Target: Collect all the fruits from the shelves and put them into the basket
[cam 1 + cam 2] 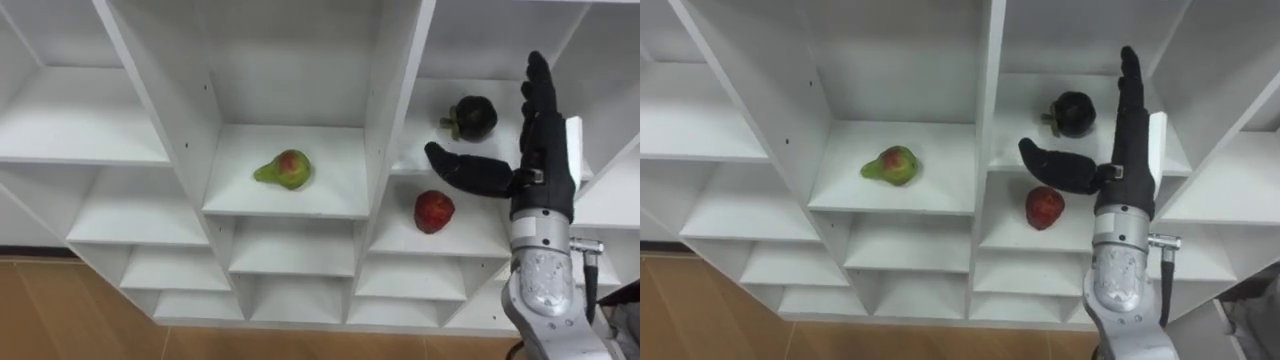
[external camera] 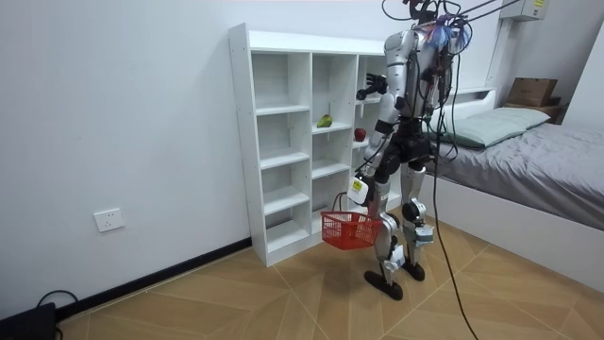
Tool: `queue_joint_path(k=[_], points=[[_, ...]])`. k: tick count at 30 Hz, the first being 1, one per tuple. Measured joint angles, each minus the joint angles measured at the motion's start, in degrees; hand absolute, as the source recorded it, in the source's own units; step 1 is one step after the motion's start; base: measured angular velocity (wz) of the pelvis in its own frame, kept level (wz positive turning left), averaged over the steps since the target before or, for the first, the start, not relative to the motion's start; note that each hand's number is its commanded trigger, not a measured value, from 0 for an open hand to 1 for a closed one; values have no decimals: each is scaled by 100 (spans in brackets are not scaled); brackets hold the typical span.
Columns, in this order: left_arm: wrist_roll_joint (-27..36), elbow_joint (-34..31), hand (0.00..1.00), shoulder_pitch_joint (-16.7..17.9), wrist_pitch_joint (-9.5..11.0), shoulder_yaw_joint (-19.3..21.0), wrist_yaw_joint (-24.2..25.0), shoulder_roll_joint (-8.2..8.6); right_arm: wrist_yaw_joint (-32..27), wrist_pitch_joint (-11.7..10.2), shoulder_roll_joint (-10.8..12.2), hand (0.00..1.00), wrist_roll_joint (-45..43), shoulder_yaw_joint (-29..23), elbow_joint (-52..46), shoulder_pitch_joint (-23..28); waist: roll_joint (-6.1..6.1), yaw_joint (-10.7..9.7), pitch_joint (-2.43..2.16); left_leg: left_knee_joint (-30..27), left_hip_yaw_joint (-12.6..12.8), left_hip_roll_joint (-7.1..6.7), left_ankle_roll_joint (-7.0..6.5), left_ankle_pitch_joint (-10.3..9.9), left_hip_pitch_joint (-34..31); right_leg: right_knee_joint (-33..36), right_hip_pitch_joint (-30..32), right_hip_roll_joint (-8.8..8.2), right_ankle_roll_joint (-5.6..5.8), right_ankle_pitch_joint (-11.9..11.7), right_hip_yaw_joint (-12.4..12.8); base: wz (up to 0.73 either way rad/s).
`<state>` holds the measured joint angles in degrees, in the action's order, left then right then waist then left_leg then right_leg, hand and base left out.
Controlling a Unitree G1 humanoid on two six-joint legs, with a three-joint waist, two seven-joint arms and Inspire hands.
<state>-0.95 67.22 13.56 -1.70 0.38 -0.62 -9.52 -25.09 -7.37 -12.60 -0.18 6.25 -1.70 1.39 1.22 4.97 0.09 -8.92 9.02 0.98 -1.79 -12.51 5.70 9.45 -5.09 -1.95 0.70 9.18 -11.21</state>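
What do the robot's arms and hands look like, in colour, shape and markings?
The right robot hand has black, slim fingers and a black thumb, with a white rectangular tag at its back. Its forearm is a silver-grey metal cylinder with a small side knob. In the room view, the left robot hand bears a white patch.

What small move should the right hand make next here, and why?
Probably ease the right hand forward and slightly left, towards the dark fruit. The hand is open and empty before the right column, its fingers level with that fruit, just right of it. The red apple lies one shelf lower, the pear in the middle column; the red basket hangs at the left hand.
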Motion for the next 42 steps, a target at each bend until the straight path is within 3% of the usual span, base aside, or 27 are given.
queue_joint_path(k=[6, 23, 28, 42], points=[[-379, -240, 100, 76, -94, 171, 14, 20, 208, 119, 2, 0, -10, -71, 349, -131, 35, 39, 12, -58, -63, 0, 0, -1, -15, 6, -44, -10, 1, 1, -10, 6], [-444, -319, 100, 114, -258, 282, 158, 120, 238, 250, 1, 0, -20, -150, 660, -187, 97, 16, 7, -183, -196, -47, -2, 4, -92, 7, -108, -62, 11, 8, -163, 4], [-487, -374, 100, 127, -420, 396, 137, 114, 280, 446, 0, 0, -15, -187, 1120, -286, 121, 26, 28, -182, -225, -50, -4, 4, -12, 5, -197, -59, 17, 12, -160, 3], [-597, -483, 100, 174, -461, 394, 79, 105, 536, 480, -91, 0, 2, -313, 1823, -725, 132, 3, 17, -189, -232, -67, -13, 10, -2, -39, -234, -64, 17, 13, -164, 0]])
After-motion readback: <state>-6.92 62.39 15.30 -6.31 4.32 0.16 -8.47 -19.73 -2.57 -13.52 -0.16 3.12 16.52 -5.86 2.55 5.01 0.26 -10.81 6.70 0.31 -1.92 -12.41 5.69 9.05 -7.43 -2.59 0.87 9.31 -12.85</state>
